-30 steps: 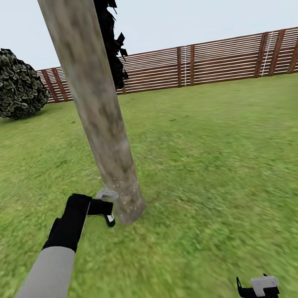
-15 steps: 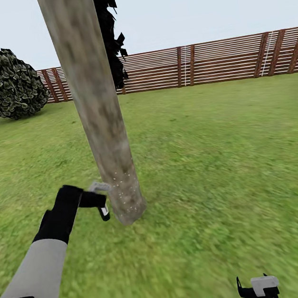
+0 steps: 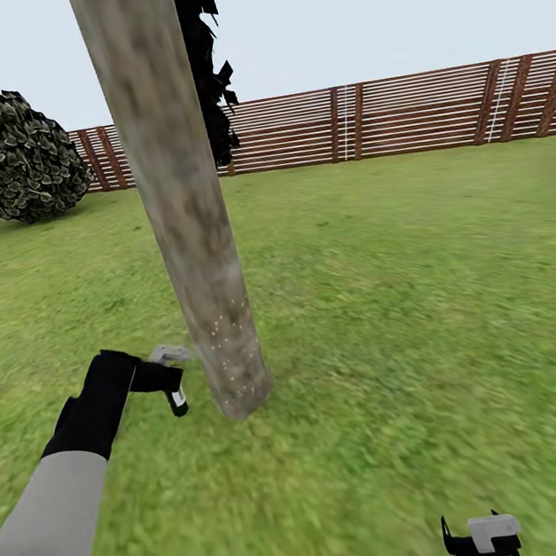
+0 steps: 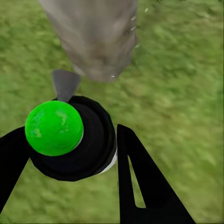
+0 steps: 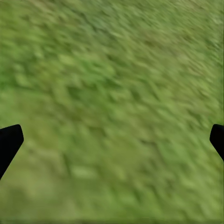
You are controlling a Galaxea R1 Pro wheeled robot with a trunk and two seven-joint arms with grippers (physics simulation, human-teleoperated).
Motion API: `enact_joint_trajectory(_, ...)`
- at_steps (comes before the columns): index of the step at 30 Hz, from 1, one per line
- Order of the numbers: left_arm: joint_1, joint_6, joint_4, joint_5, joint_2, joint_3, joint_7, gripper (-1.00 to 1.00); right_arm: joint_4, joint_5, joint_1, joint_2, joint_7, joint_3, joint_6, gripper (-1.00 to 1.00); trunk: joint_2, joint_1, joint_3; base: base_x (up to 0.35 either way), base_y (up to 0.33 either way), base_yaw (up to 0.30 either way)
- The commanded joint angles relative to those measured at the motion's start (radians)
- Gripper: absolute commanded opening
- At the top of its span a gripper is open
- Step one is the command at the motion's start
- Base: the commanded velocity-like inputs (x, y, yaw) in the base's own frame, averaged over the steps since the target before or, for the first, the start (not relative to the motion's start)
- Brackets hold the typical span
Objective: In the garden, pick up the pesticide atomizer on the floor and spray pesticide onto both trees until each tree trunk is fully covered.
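Note:
A thick mottled grey-brown tree trunk (image 3: 185, 203) rises from the lawn just ahead, with fine white specks on its lower part (image 3: 229, 339). My left gripper (image 3: 167, 381) hovers just left of the trunk's base, shut on the pesticide atomizer (image 3: 170, 356). In the left wrist view the atomizer (image 4: 79, 142) is a black body with a round green cap (image 4: 53, 128). Its grey nozzle (image 4: 65, 84) points toward the trunk (image 4: 93, 37), and black fingers (image 4: 140, 182) flank it. My right gripper (image 3: 481, 542) hangs low over grass, open, with its fingertips (image 5: 9, 142) far apart.
A brown slatted fence (image 3: 396, 116) closes the lawn at the back. A round bush (image 3: 7, 155) stands at the far left. Black foliage of a narrow tree (image 3: 207, 56) shows behind the trunk. Open grass (image 3: 424, 291) spreads to the right.
My left arm has drawn back to the left, carrying the atomizer a little away from the trunk's base. The white specks on the trunk now reach slightly higher. The right gripper has stayed put.

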Motion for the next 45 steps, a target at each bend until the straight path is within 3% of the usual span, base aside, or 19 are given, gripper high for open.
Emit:
enact_joint_trajectory(1, 0.001, -0.003, 0.0, 0.002, 0.001, -0.003, 0.001, -1.0, 0.0, 0.0, 0.0, 0.0, 0.0, 0.0, 0.0, 1.0, 0.0, 0.0, 0.0, 0.0, 0.0, 0.0)
enact_joint_trajectory(6, 0.01, -0.004, -0.003, 0.003, -0.009, -0.012, 0.002, -1.0, 0.0, 0.0, 0.0, 0.0, 0.0, 0.0, 0.0, 1.0, 0.0, 0.0, 0.0, 0.219, 0.074, 0.0)
enact_joint_trajectory(14, 0.017, -0.008, -0.007, -0.003, 0.001, -0.01, 0.006, -1.0, 0.001, 0.0, 0.0, 0.0, 0.0, 0.0, 0.0, 1.0, 0.0, 0.0, 0.0, 0.257, 0.17, 0.0)
enact_joint_trajectory(18, 0.086, -0.014, -0.006, -0.006, 0.0, -0.015, 0.012, -1.0, 0.001, 0.0, 0.0, 0.0, 0.0, 0.0, 0.0, 1.0, 0.0, 0.0, 0.0, 0.023, 0.018, 0.0)
enact_joint_trajectory(20, 0.14, -0.074, 0.005, -0.004, -0.005, -0.015, 0.013, -1.0, 0.001, 0.0, 0.0, 0.001, 0.0, 0.0, 0.0, 1.0, 0.0, 0.0, 0.0, 0.003, 0.002, 0.0)
enact_joint_trajectory(23, 0.158, -0.121, 0.056, 0.002, -0.007, -0.011, 0.014, -1.0, 0.001, 0.0, 0.0, 0.001, 0.0, 0.0, 0.0, 1.0, 0.0, 0.0, 0.0, 0.0, 0.0, 0.0)
enact_joint_trajectory(26, 0.161, -0.131, 0.108, 0.002, -0.007, 0.0, 0.014, -1.0, 0.001, 0.0, 0.0, 0.002, 0.0, 0.001, 0.0, 1.0, 0.0, 0.0, 0.0, 0.0, 0.0, 0.0)
enact_joint_trajectory(28, 0.161, -0.131, 0.109, 0.002, -0.006, 0.016, 0.014, -1.0, 0.001, 0.0, 0.0, 0.002, 0.0, 0.001, 0.0, 1.0, 0.0, 0.0, 0.0, 0.0, 0.0, 0.0)
enact_joint_trajectory(30, 0.156, -0.129, 0.103, 0.003, -0.009, 0.055, 0.014, -1.0, 0.001, 0.0, 0.0, 0.002, 0.001, 0.001, 0.0, 1.0, 0.0, 0.0, 0.0, 0.0, 0.0, 0.0)
enact_joint_trajectory(34, 0.149, -0.125, 0.1, 0.001, -0.01, 0.084, 0.016, -1.0, 0.0, 0.0, 0.0, 0.002, 0.0, 0.0, 0.0, 1.0, 0.0, 0.0, 0.0, 0.0, 0.0, 0.0)
enact_joint_trajectory(38, 0.158, -0.131, 0.13, 0.005, -0.012, 0.088, 0.071, -1.0, 0.001, 0.001, 0.0, 0.001, 0.001, 0.001, 0.0, 1.0, 0.0, 0.0, 0.0, 0.0, 0.0, 0.0)
enact_joint_trajectory(39, 0.165, -0.163, 0.204, 0.002, -0.029, 0.089, 0.108, -1.0, 0.001, 0.001, 0.001, 0.0, 0.001, 0.001, 0.0, 1.0, 0.0, 0.0, 0.0, 0.0, 0.0, 0.0)
enact_joint_trajectory(42, 0.17, -0.249, 0.278, 0.001, -0.036, 0.09, 0.15, -1.0, 0.001, 0.001, 0.0, 0.0, 0.001, 0.002, 0.0, 1.0, 0.0, 0.0, 0.0, 0.0, 0.0, 0.0)
enact_joint_trajectory(44, 0.173, -0.333, 0.363, 0.006, -0.038, 0.105, 0.251, -1.0, 0.002, 0.001, 0.0, 0.001, 0.002, 0.002, 0.0, 1.0, 0.0, 0.0, 0.0, 0.0, 0.0, 0.0)
enact_joint_trajectory(45, 0.173, -0.344, 0.375, 0.007, -0.04, 0.112, 0.267, -1.0, 0.002, 0.002, 0.0, 0.001, 0.002, 0.002, 0.0, 1.0, 0.0, 0.0, 0.0, 0.0, 0.0, 0.0)
